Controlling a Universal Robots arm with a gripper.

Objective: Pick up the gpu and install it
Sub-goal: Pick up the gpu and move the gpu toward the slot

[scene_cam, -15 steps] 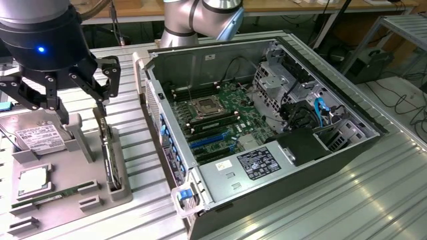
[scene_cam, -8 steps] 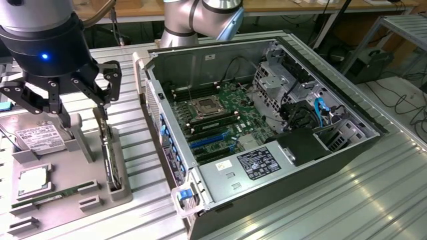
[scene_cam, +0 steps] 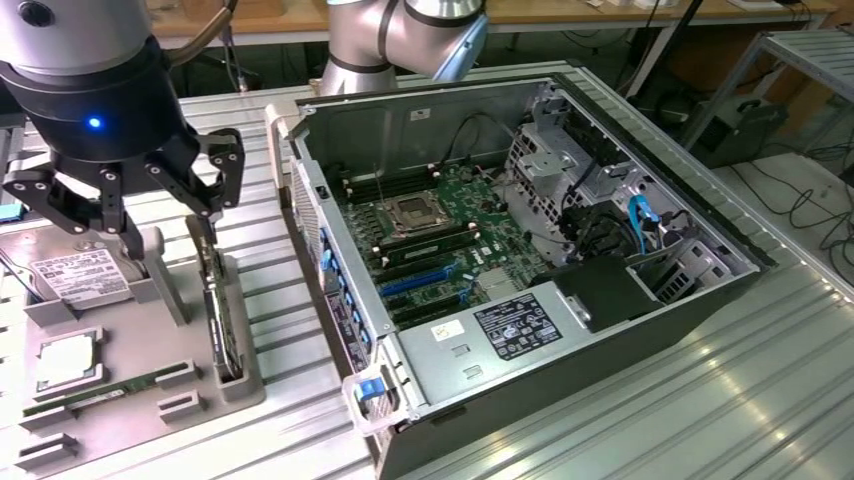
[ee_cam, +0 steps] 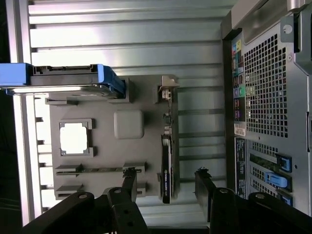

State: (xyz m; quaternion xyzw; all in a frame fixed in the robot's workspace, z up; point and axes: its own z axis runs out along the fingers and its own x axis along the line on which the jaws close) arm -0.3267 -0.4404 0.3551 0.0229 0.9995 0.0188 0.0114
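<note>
Gripper (scene_cam: 171, 232) hangs over the grey parts tray (scene_cam: 160, 340) at the exterior view's left, jaws spread wide and holding nothing. The gpu (ee_cam: 165, 168) stands on its long edge in a slotted holder along the tray side nearest the computer case (scene_cam: 441, 100), with its silvery bracket (ee_cam: 168, 92) at the far end from the fingers. Stood upright like that, both flat faces are free, which suits a pinch from above. In the wrist view the two fingers (ee_cam: 129, 178) sit one to each side of the card with a clear gap on both sides, so the jaws are lined up across its thickness. No contact that I can make out, and the card looks fully seated in its holder. My reading: approach to the pick, grasp not yet made. Other parts are parked on the same tray, each in its own cradle: hard drive (scene_cam: 74, 275) with white label, processor (scene_cam: 64, 362) lying flat, green memory stick (scene_cam: 107, 392) in a low slot. The case lies on its side on the ribbed metal table (scene_cam: 667, 400) with its panel off, motherboard (scene_cam: 427, 235) facing up. The blue expansion slots (scene_cam: 420, 280) are open to reach from above and I see no card in them
</note>
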